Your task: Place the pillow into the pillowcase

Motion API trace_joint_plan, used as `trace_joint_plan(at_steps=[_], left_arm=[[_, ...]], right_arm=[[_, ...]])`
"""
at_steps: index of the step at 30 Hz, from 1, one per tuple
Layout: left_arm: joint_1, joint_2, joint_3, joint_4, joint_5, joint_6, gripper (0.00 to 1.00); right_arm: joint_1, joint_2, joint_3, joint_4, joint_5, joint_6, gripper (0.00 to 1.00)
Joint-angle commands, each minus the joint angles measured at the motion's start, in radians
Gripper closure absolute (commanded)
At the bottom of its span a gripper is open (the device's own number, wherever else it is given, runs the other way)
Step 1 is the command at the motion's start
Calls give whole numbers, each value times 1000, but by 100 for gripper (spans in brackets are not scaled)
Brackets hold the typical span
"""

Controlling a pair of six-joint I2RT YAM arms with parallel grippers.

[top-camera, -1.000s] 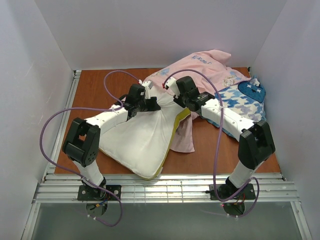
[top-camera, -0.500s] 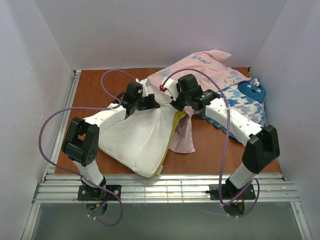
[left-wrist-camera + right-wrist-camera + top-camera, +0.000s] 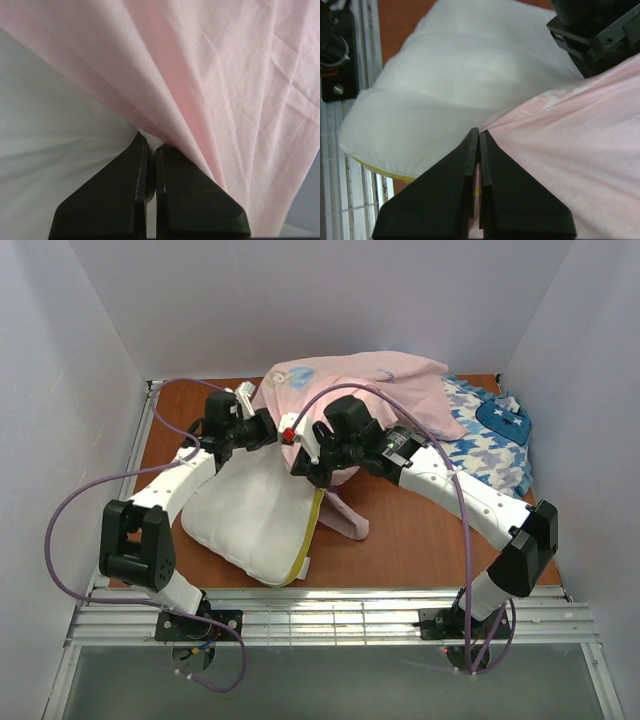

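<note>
The white pillow (image 3: 255,525) with a yellow side edge lies at the table's front left; its far end goes under the pale pink pillowcase (image 3: 365,385), which is stretched across the back. My left gripper (image 3: 262,427) is shut on the pillowcase's edge at the left. My right gripper (image 3: 303,453) is shut on the pillowcase's edge just right of it, above the pillow. In the left wrist view the pink fabric (image 3: 220,85) runs from between the closed fingers (image 3: 135,185) over the white pillow (image 3: 55,150). In the right wrist view the pink fabric (image 3: 570,150) meets the pillow (image 3: 450,75) at the closed fingertips (image 3: 470,150).
A blue-and-white houndstooth cushion (image 3: 490,445) lies at the back right, partly under the pillowcase. A loose pink flap (image 3: 345,520) hangs onto the brown table (image 3: 420,540) beside the pillow. White walls close in on three sides; a metal rail (image 3: 330,625) runs along the front.
Both grippers have moved left, pulling the pillowcase's opening over the pillow's far end. The pillowcase now covers more of the pillow and less of the houndstooth cushion.
</note>
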Motion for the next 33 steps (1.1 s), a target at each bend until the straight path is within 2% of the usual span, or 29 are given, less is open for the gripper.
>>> trace_joint_plan(at_steps=[1,4,8,11,13,15,18,23,24,25,26,27,29,30,33], left_arm=[[42,-207,43,72,-2,7,100],[48,-262,43,-1,-7,81,100],[42,-276,-20,0,-43,132,100],[42,-223,-61,83,-57,118,100],[40,-191,-67,179,-59,110,100],[33,-159,-64,206,-96,138,100],[14,-132,-87,178,-146,266,100],[-41,-91,-167,62,13,496,100],[-47,-97,-193,22,33,516,97],[-46,-103,-201,0,44,530,84],[-38,-106,-195,-74,65,570,57],[-27,-108,-184,-114,105,611,42],[6,-137,-143,-185,140,673,28],[25,-152,-133,-234,140,696,2],[101,-189,-43,-391,153,828,2]], right_arm=[[12,20,140,13,-242,87,99],[12,30,149,71,-311,168,99],[3,40,160,111,-350,220,99],[4,56,120,128,-414,243,99],[12,53,63,122,-457,254,99],[10,23,-24,114,-479,240,99],[-3,-34,-119,74,-460,213,99],[-77,-112,-323,54,-477,245,99],[-82,-137,-340,56,-467,242,99],[-83,-143,-360,56,-436,236,99],[-83,-149,-366,51,-418,226,99],[-85,-149,-372,50,-401,207,99],[-91,-135,-389,48,-341,179,99],[-102,-123,-392,38,-335,170,99],[-128,-72,-397,21,-330,163,99]])
